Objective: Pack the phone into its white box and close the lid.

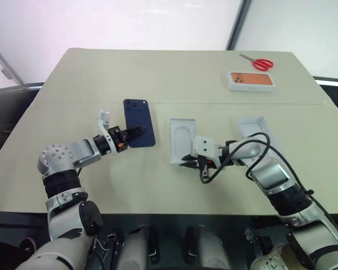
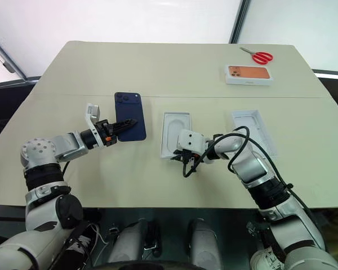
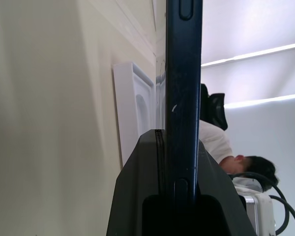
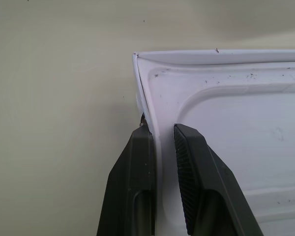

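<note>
My left gripper [image 1: 138, 131] is shut on the left edge of the dark navy phone [image 1: 141, 119] and holds it above the table, left of centre. In the left wrist view the phone [image 3: 183, 73] stands edge-on between the fingers. The white box [image 1: 182, 135] lies at the table's centre, with a white insert with a rounded recess in it. My right gripper [image 1: 187, 162] is at the box's near corner. Its fingers [image 4: 137, 162] pinch the rim [image 4: 155, 118], one outside the wall and one inside. The white lid [image 1: 252, 127] lies to the right.
A white box printed with an orange phone picture [image 1: 250, 80] and red-handled scissors [image 1: 262, 63] lie at the far right of the beige table [image 1: 158, 73]. A person [image 3: 246, 164] is beyond the table in the left wrist view.
</note>
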